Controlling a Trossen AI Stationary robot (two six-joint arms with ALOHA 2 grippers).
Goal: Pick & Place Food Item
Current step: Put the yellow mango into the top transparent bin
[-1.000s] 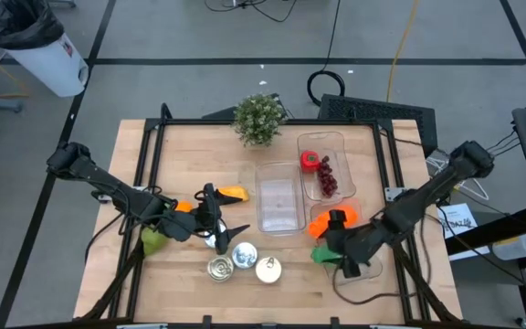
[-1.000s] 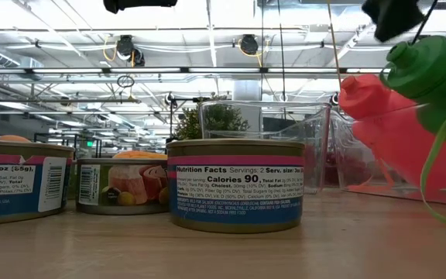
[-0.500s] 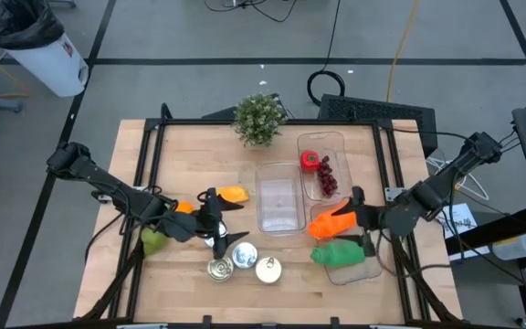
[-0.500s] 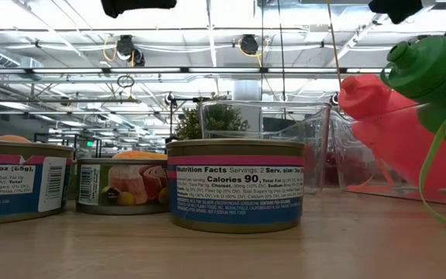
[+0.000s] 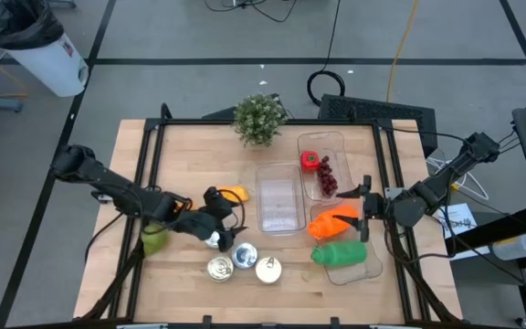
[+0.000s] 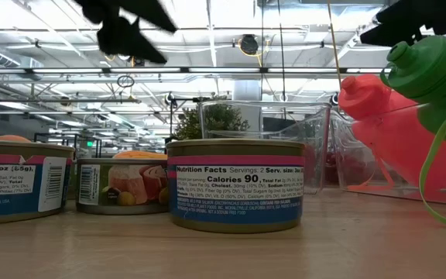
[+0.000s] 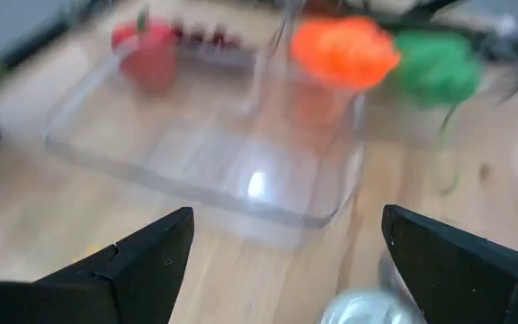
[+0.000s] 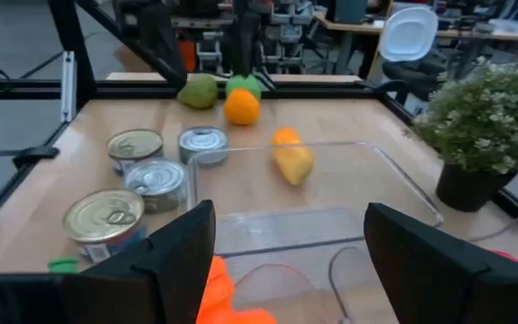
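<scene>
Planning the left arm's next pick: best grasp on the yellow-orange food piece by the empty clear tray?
Probably top-down across the narrow middle of the yellow-orange piece. It lies flat and elongated on the table, with the clear tray close on one side, so close the fingers across its short width. The open left gripper is nearby.

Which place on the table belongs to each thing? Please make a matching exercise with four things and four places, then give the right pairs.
Things:
1. potted plant
2. red pepper
3. four cans
4. green bottle

Places:
A. near the front edge of the table, in a cluster
B. in the clear container at the right front, beside the orange bottle
C. at the back edge, near the middle
D. in the back end of the right clear tray, next to the dark grapes

Pairs: 1-C, 2-D, 3-A, 4-B
</scene>
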